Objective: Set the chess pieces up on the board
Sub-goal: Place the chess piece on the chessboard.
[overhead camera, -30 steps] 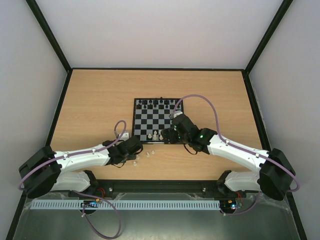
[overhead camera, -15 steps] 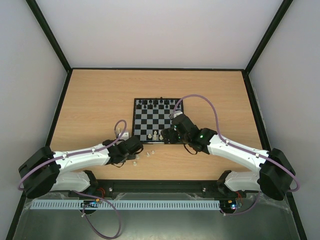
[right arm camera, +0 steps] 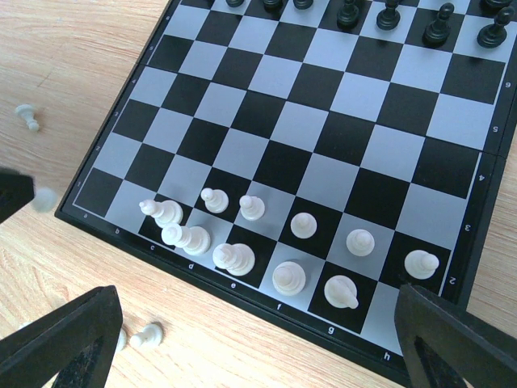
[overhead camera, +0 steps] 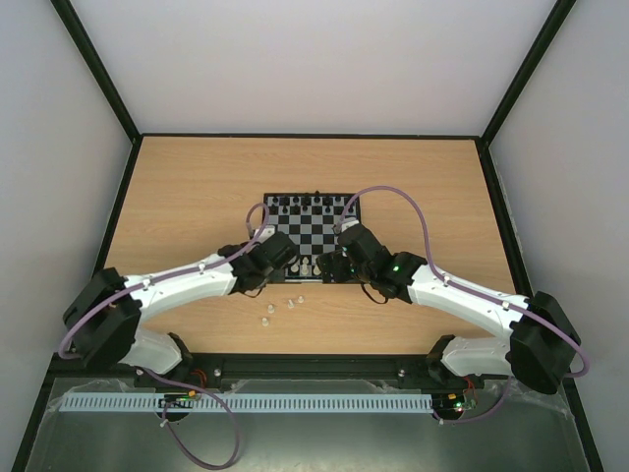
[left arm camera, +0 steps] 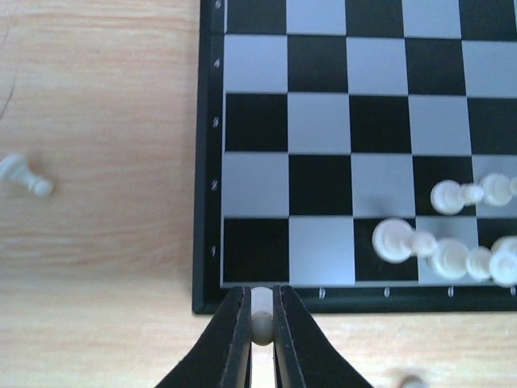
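Since a second ago the left arm has swung up from the loose pieces to the board's near-left corner. Furthest left, one white pawn (left arm camera: 24,176) lies on its side on the tabletop (left arm camera: 97,97), just off the board (left arm camera: 319,121). The left claw (left arm camera: 260,301) is pinching a white chessman (left arm camera: 261,323) right at the near rim, not set down yet. Four loose white pieces (overhead camera: 291,304) sit in front of the board. On it I count ten white men (right arm camera: 288,277) across the two near rows, the left few crowded together. The black chessmen (right arm camera: 388,14) line the far edge, but I can't count them cleanly. The right claw (overhead camera: 332,265) is spread wide and empty by the near edge. So I'd say six white ones still to go.
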### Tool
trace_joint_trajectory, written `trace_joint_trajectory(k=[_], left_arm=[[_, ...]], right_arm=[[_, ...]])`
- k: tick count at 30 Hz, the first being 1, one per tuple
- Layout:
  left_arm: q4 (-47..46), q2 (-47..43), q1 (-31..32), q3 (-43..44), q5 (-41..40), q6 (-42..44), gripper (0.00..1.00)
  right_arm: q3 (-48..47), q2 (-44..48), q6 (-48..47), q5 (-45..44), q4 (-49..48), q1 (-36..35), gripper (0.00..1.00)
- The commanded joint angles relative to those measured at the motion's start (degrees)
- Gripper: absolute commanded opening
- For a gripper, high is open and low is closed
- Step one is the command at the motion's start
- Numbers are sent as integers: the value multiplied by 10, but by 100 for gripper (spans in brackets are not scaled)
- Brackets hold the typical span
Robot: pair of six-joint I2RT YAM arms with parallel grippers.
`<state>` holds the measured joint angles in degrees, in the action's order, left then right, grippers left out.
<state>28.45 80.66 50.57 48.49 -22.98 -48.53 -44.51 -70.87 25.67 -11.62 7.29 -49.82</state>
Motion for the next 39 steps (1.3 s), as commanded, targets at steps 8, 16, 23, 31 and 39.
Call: trace_joint_trajectory(k=[8, 16, 23, 31, 39], left_arm=[[-46, 87, -41, 81, 24, 101, 6], [-58, 142, -47, 122, 35, 123, 5], [-55, 150, -47, 115, 33, 117, 5], [-71, 157, -47, 91, 45, 109, 5], [-78, 163, -47, 77, 48, 104, 5]], right_arm=[[-10, -1, -7, -12, 1, 2, 93], [-10, -1, -8, -18, 2, 2, 93], [-12, -4, -8, -16, 2, 3, 93], [-15, -19, -9, -12, 1, 2, 93], [-15, -21, -9, -13, 1, 2, 93]])
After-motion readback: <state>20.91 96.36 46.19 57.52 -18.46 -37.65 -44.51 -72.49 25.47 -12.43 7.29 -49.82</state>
